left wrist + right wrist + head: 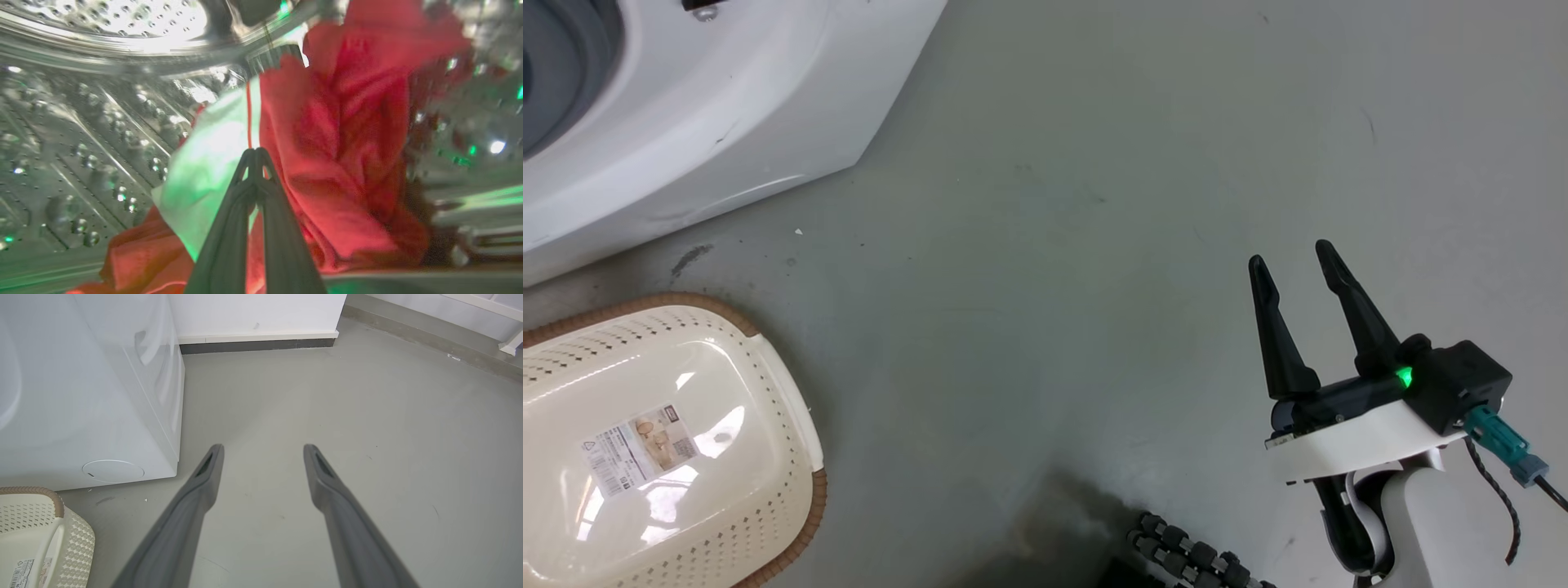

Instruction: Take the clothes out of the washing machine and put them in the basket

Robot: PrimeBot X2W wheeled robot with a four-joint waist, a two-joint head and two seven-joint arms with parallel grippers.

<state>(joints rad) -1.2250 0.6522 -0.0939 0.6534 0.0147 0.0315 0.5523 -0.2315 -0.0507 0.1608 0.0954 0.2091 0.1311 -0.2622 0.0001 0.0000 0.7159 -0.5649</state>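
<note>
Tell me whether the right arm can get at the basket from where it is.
Probably yes. The right gripper hangs open and empty over bare floor, and the basket stands on the floor to its left with nothing between them. The arm would need to swing left and down.

One washing machine (686, 122), one basket (784, 482) and one red-and-white garment (347, 143) were counted at the scene, alongside two robot hands, a left hand (255, 153) and a right hand (1290, 255), each with two dark fingers (196, 506).
</note>
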